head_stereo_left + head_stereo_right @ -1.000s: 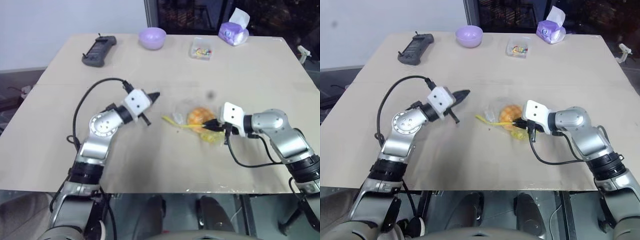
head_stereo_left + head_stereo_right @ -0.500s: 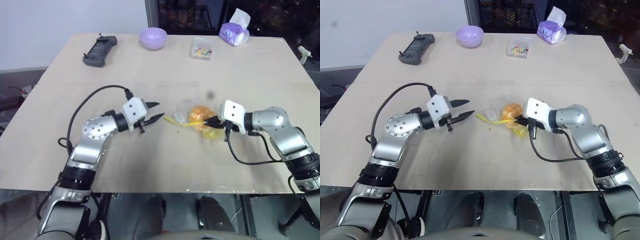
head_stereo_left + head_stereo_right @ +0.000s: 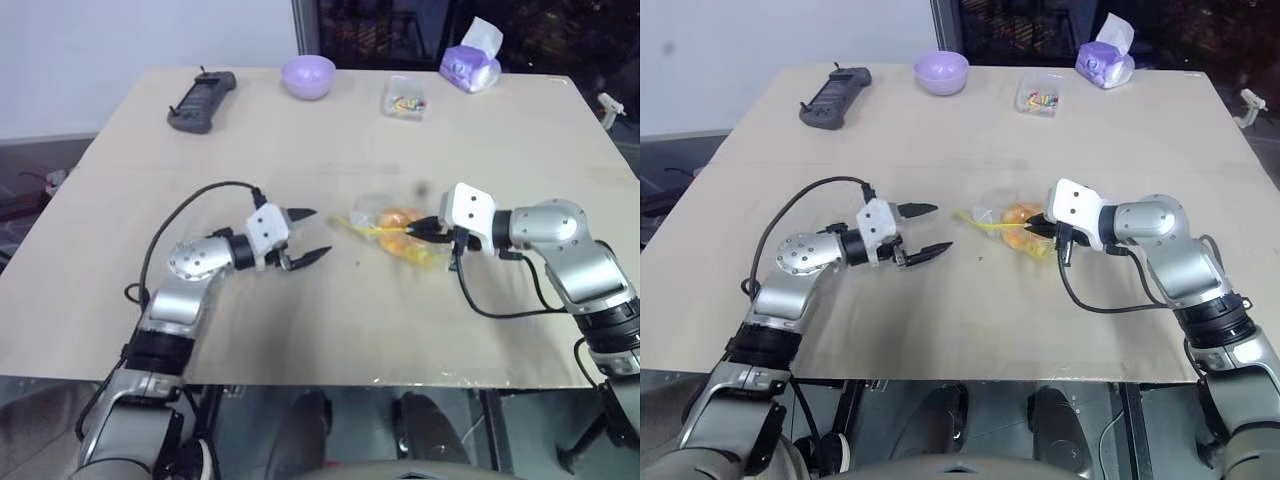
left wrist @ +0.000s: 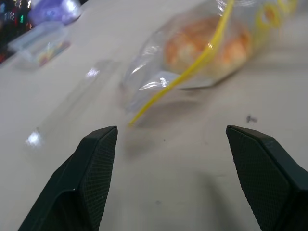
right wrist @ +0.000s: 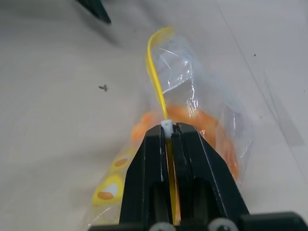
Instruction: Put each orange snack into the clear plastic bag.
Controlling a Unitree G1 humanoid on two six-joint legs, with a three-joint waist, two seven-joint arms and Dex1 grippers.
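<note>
Beige tabletop (image 3: 320, 130) carries everything. Right gripper (image 5: 167, 132) is pinched tight on the yellow seal strip of the clear plastic bag (image 3: 392, 226), which lies lengthwise across the table, its free end pointing toward the left gripper (image 3: 308, 235). Inside the bag sits the orange snack (image 3: 402, 218). Left gripper's fingers (image 4: 94, 168) stand wide apart, empty, near the bag's free end.

1. A lab or test room: a bare beige table (image 3: 300, 330) against a plain white wall (image 3: 130, 40).
2. Stray props along its far edge: handheld controller (image 3: 199, 100), lavender bowl (image 3: 307, 76), tissue pack (image 3: 468, 66).
</note>
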